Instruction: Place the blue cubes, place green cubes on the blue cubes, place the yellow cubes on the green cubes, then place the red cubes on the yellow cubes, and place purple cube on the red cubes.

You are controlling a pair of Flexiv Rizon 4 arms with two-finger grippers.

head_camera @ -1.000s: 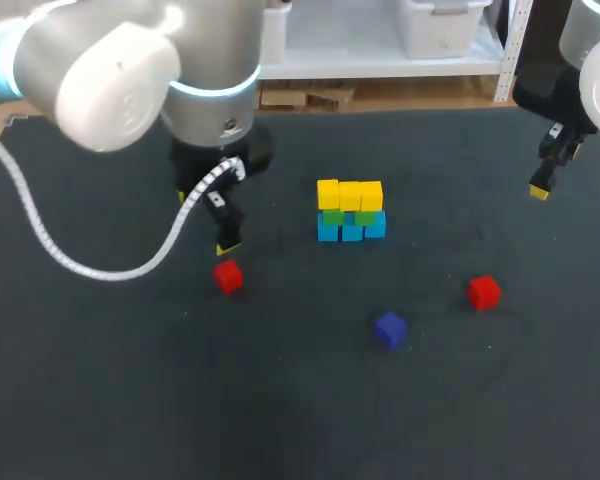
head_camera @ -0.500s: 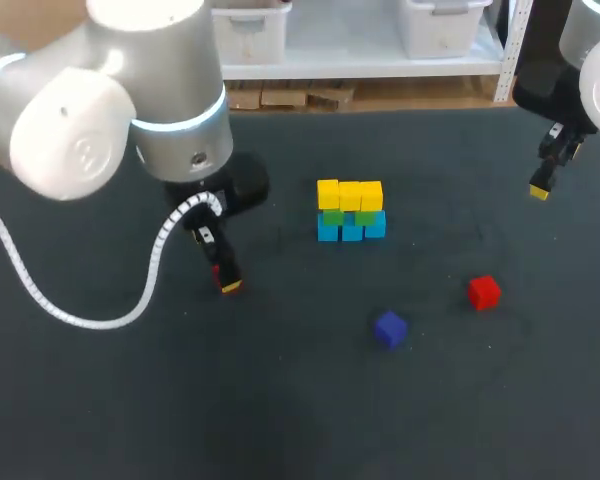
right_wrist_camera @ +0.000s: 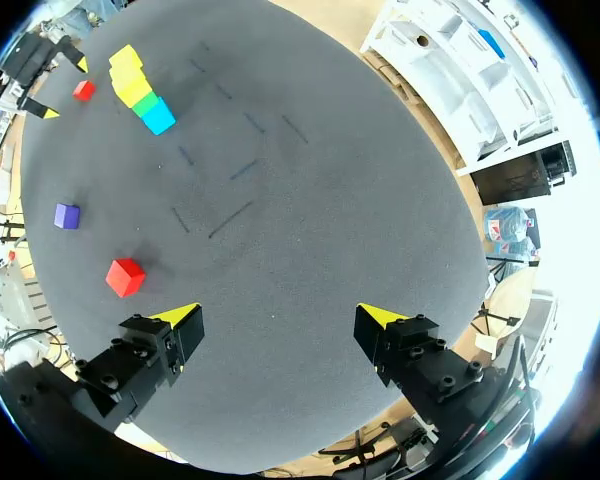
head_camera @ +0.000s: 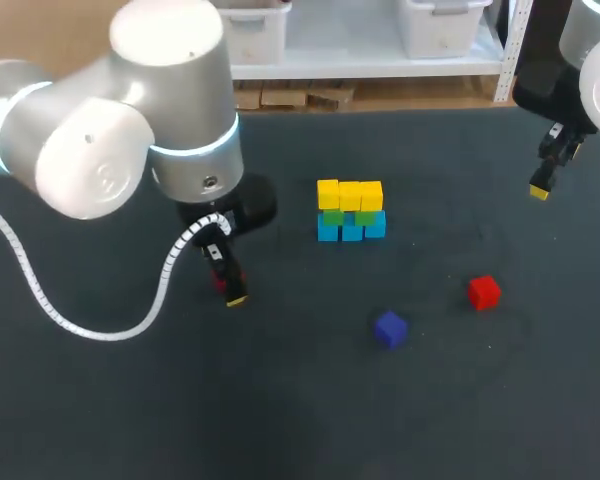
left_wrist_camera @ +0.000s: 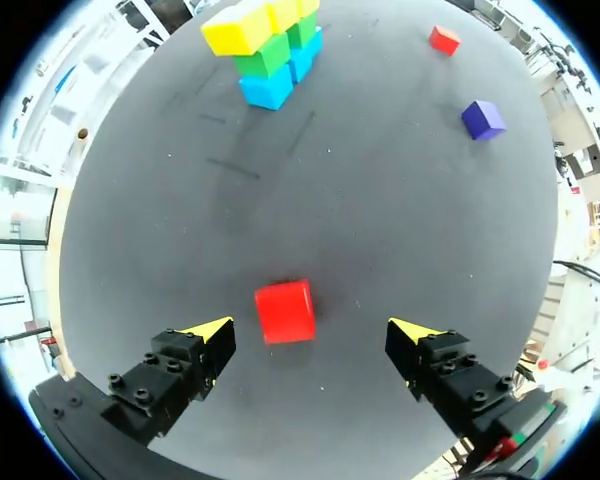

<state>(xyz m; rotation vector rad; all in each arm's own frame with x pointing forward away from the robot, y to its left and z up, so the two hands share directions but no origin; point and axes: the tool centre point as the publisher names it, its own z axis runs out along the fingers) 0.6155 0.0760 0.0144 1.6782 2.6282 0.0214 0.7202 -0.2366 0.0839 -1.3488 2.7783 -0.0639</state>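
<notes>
**Q:** Condition of the left gripper [left_wrist_camera: 312, 335]?
**A:** Fingers apart. A red cube [left_wrist_camera: 285, 312] lies on the table [left_wrist_camera: 380, 230] between them, nearer one finger, touched by neither.

**Q:** Farther out?
**A:** Well ahead stands the stack [left_wrist_camera: 270, 45]: blue cubes at the base, green on them, yellow on top. The purple cube [left_wrist_camera: 483, 119] and a second red cube [left_wrist_camera: 443, 40] lie ahead, off to one side.

**Q:** The right gripper [right_wrist_camera: 280, 318]?
**A:** Fingers apart, holding nothing. The second red cube lies near, just ahead of one finger; the purple cube lies beyond it, and the stack farthest.
</notes>
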